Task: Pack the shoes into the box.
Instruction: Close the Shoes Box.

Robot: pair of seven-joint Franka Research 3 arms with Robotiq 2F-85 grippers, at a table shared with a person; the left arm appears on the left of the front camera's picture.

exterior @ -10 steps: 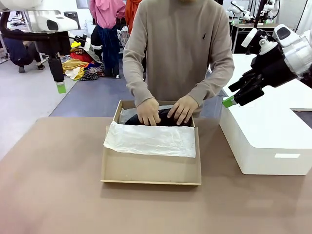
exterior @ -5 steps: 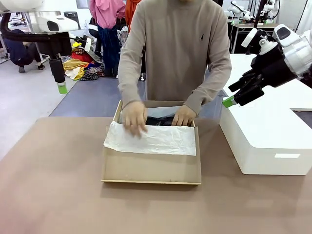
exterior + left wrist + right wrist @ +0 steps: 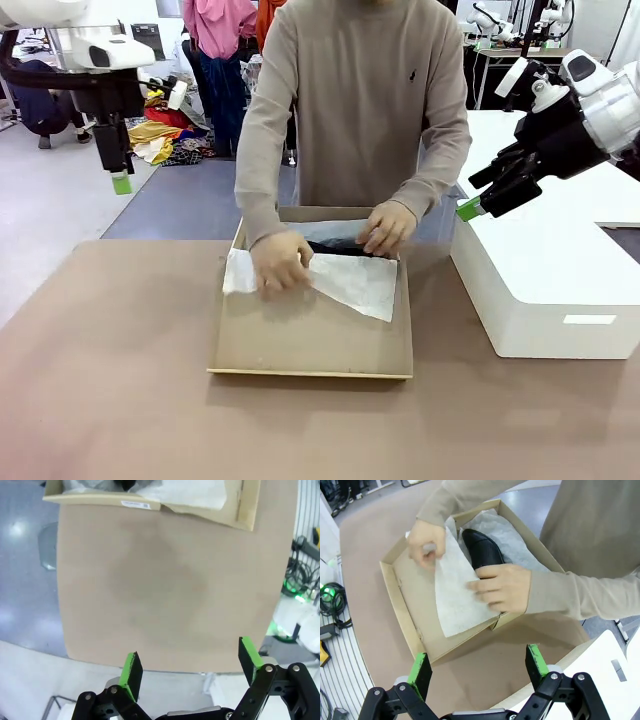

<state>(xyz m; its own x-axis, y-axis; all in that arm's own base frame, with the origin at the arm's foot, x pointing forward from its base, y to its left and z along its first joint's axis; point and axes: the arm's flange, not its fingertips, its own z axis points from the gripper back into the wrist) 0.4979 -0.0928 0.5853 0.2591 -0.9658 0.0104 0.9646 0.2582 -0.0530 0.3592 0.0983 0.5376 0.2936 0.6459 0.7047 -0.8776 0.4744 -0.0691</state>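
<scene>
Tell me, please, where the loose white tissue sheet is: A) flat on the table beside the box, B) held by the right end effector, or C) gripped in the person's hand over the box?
C: the person's hand pinches the tissue sheet above the box.

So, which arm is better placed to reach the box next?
Probably right: the right gripper, open, hangs nearer the box; the left gripper, also open, hangs farther off.
</scene>
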